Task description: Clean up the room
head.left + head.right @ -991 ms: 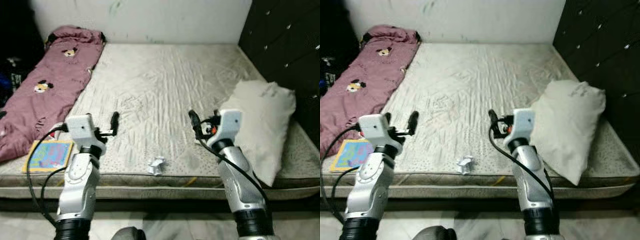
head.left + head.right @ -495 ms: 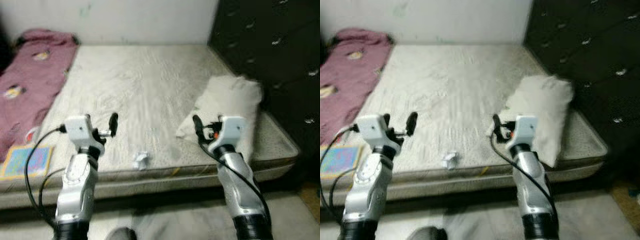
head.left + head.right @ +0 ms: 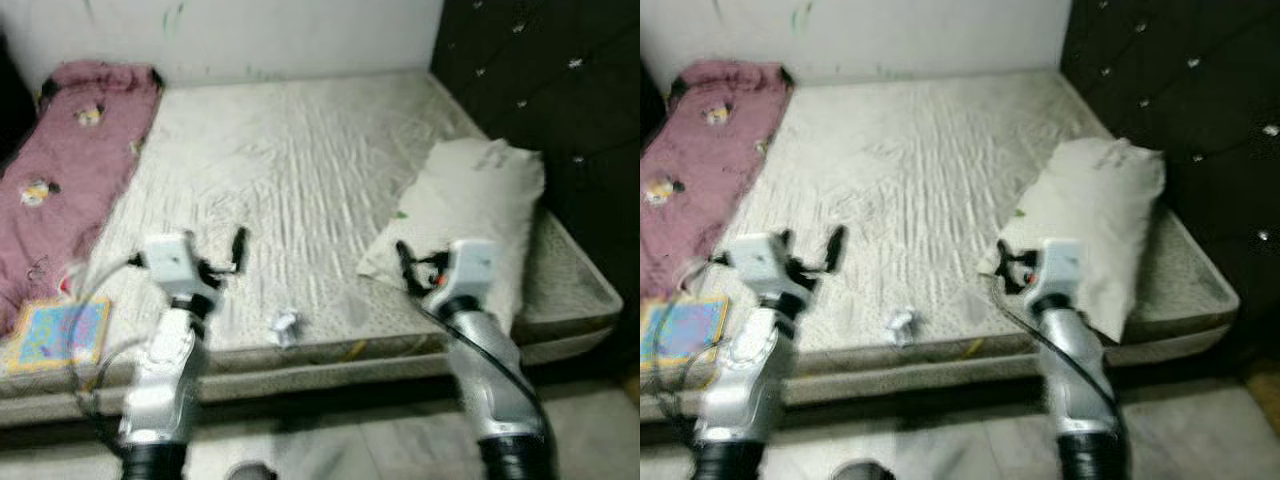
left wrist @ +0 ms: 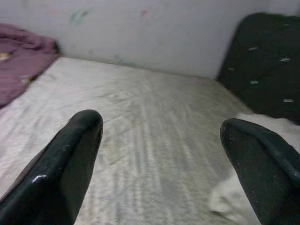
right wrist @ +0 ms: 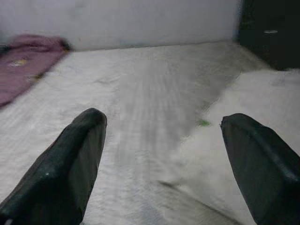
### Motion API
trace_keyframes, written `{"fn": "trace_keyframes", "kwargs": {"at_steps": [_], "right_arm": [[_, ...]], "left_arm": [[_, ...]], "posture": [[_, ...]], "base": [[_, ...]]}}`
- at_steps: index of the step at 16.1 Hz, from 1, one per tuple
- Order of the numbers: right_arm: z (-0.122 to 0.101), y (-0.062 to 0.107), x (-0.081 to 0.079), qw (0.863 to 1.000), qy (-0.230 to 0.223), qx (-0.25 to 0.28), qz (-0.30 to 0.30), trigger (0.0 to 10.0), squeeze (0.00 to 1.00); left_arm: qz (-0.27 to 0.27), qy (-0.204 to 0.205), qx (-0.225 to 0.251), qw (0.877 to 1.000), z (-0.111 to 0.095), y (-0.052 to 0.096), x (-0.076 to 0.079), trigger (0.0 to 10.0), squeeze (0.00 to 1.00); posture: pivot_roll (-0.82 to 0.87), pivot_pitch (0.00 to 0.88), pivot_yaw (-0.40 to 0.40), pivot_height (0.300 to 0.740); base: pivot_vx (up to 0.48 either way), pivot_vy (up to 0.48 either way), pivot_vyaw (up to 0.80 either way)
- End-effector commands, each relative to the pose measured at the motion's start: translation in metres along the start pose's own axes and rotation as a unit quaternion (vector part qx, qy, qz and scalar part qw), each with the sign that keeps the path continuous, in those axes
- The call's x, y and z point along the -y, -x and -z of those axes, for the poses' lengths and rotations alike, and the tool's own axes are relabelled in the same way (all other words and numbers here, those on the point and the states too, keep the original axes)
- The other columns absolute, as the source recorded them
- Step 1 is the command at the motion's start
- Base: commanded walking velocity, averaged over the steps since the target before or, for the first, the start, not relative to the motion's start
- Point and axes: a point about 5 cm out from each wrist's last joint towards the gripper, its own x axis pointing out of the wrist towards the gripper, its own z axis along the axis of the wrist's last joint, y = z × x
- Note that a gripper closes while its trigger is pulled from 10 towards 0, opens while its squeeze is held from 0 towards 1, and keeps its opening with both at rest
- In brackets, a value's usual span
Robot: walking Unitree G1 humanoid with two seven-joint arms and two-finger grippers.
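A small crumpled white paper (image 3: pixel 286 326) lies near the front edge of the bare grey mattress (image 3: pixel 300 170). My left gripper (image 3: pixel 214 256) hovers over that edge, just left of the paper, open and empty, its fingers (image 4: pixel 77 140) wide apart. My right gripper (image 3: pixel 426 264) is also open and empty, held above the mattress in front of the white pillow (image 3: pixel 470 215); its fingers (image 5: pixel 82 140) are spread. A pink cartoon-print blanket (image 3: pixel 70 160) lies along the mattress's left side. A colourful book (image 3: pixel 55 335) rests at the front left corner.
A black tufted headboard or wall panel (image 3: pixel 560 90) rises along the right side. A white wall (image 3: pixel 250 35) stands behind the bed. Pale floor (image 3: pixel 330 450) runs along the mattress's front edge below my arms.
The camera has swung right and shifted, so the bed sits differently in the picture. Both arms hold the same raised pose, open. The paper, book and pillow lie where they were.
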Motion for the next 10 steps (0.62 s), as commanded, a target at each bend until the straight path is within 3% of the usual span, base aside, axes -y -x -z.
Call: {"fn": "trace_keyframes", "kwargs": {"at_steps": [1,2,5,6,7,10], "right_arm": [[-0.003,0.0,-0.009,1.0,0.005,0.01,-0.014,10.0,0.0],[-0.005,-0.001,-0.009,0.999,0.032,0.022,-0.011,10.0,0.0],[-0.005,-0.002,0.002,0.998,0.047,0.015,0.025,10.0,0.0],[-0.003,-0.003,0.006,0.999,0.018,0.004,0.029,10.0,0.0],[-0.004,-0.003,0.007,0.999,0.027,0.001,0.026,10.0,0.0],[-0.003,-0.003,0.006,0.999,0.027,0.004,0.027,10.0,0.0]], "left_arm": [[0.0,-0.002,0.0,1.0,0.0,0.0,0.0,10.0,0.0],[0.002,-0.003,0.0,1.0,0.0,0.0,0.0,10.0,0.0],[0.009,-0.004,-0.001,1.0,0.0,0.001,0.002,10.0,0.0],[0.01,-0.004,-0.003,1.0,0.001,0.001,0.002,10.0,0.0],[0.011,-0.003,-0.003,1.0,0.001,0.001,0.002,10.0,0.0],[0.016,-0.004,-0.003,1.0,0.001,0.0,0.005,10.0,0.0]], "posture": [[0.05,0.0,0.028,0.74],[0.05,0.0,0.024,0.74],[0.06,0.0,0.023,0.74],[0.06,0.0,0.023,0.74],[0.06,0.0,0.023,0.74],[0.05,0.0,0.024,0.74]], "base": [[0.0,0.0,0.0],[0.0,0.0,0.0],[0.0,0.0,0.0],[0.0,0.0,0.0],[0.0,0.0,0.0],[0.092,0.0,0.8]]}}
